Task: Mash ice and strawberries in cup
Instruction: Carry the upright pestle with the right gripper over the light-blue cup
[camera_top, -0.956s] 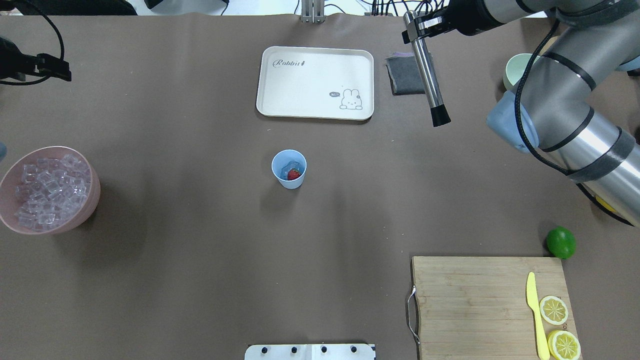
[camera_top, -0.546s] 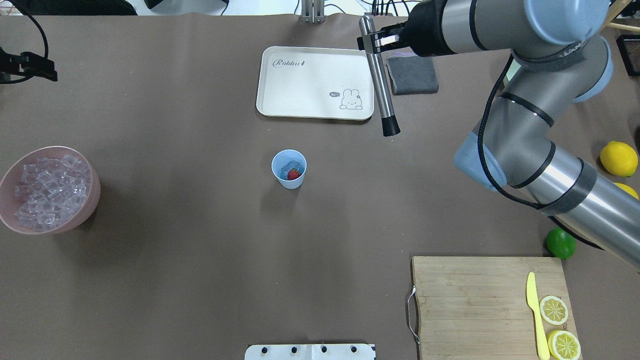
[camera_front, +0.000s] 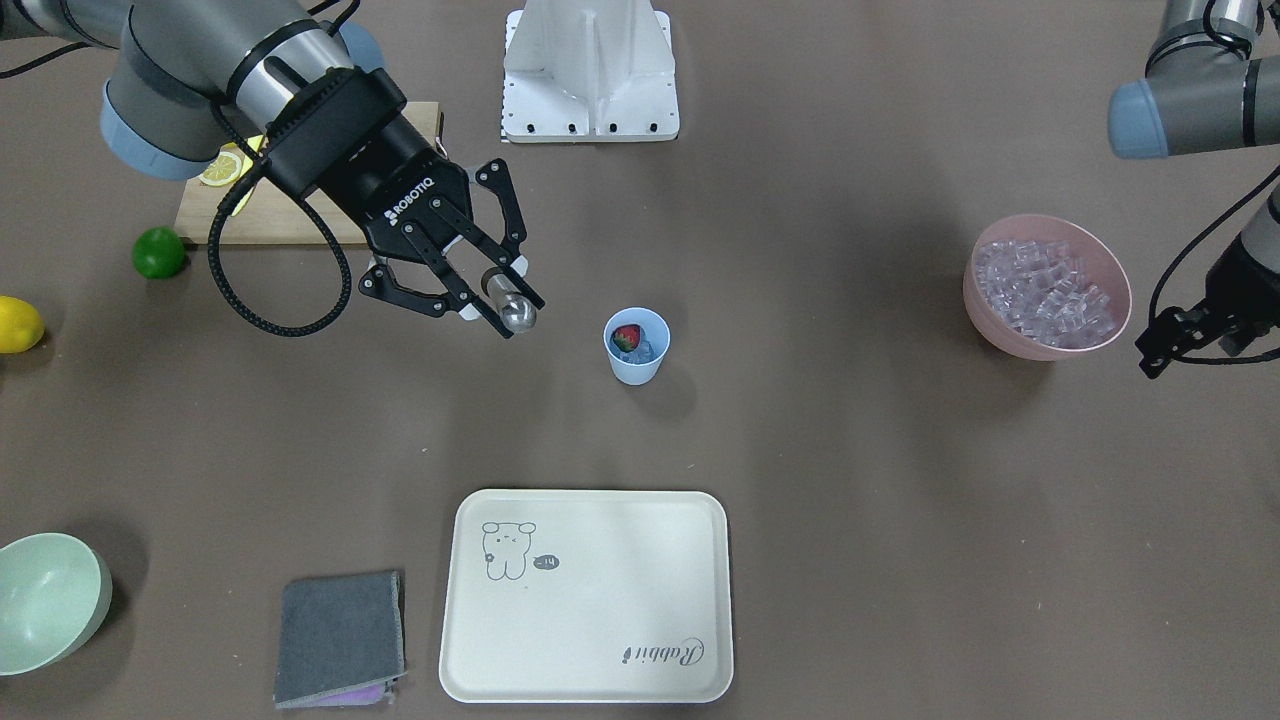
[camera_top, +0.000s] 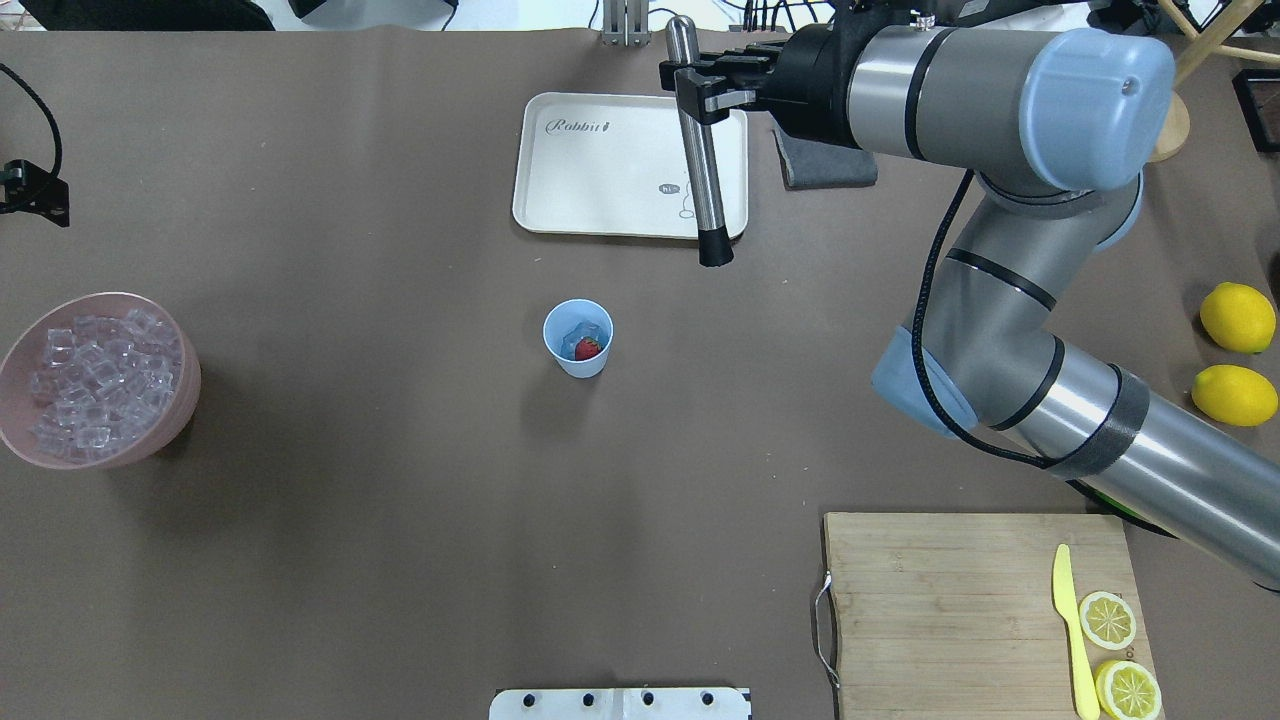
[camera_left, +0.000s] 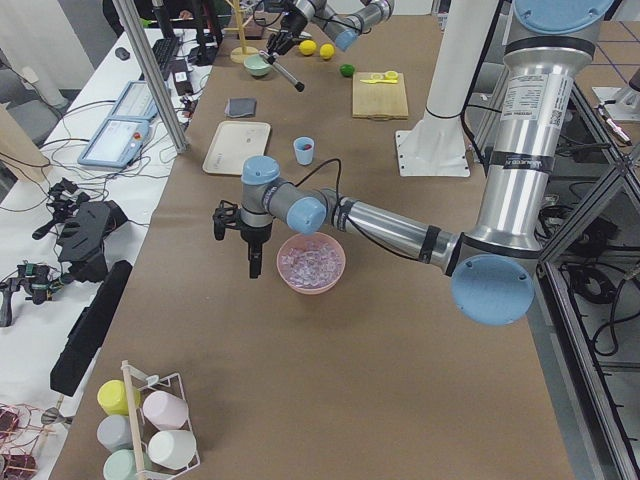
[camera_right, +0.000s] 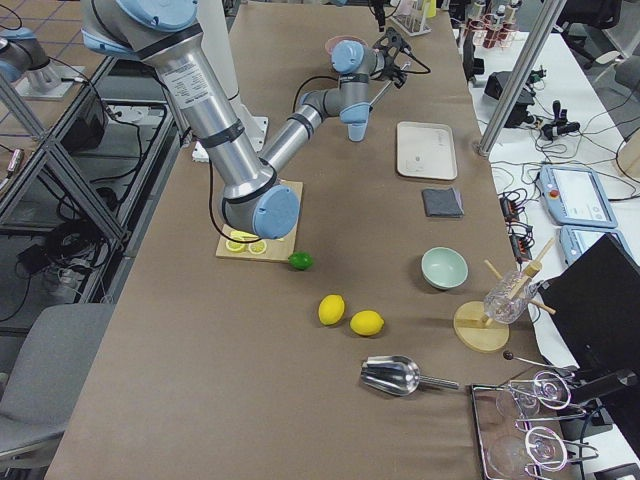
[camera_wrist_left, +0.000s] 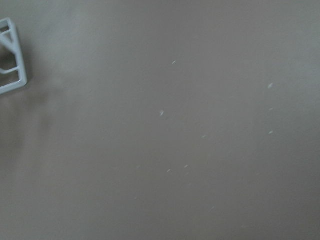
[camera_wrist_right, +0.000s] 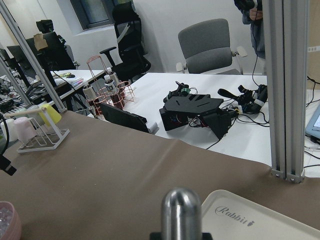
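Observation:
The light-blue cup (camera_top: 578, 362) (camera_front: 636, 372) stands mid-table. Inside lie a red strawberry (camera_top: 588, 348) (camera_front: 627, 336) and some clear ice (camera_top: 574, 334) (camera_front: 647, 350). My right gripper (camera_top: 700, 95) (camera_front: 487, 283) is shut on a steel muddler (camera_top: 703, 170) with a black tip, held in the air over the tray's right edge. It is beyond and to the right of the cup and apart from it. My left gripper (camera_top: 35, 195) (camera_front: 1160, 352) hangs empty by the pink bowl of ice (camera_top: 95, 385) (camera_front: 1045, 285), and its jaws look open.
A cream tray (camera_top: 600, 165) and a grey cloth (camera_top: 825, 165) lie beyond the cup. A cutting board (camera_top: 940, 600) with a yellow knife and lemon slices sits near right. A lime (camera_front: 159, 252), two lemons (camera_top: 1238, 317) and a pale green bowl (camera_front: 45, 600) lie on my right side.
My right arm has swung left with the muddler, from over the grey cloth to over the tray's right edge. My left gripper has drawn back toward the table's left edge.

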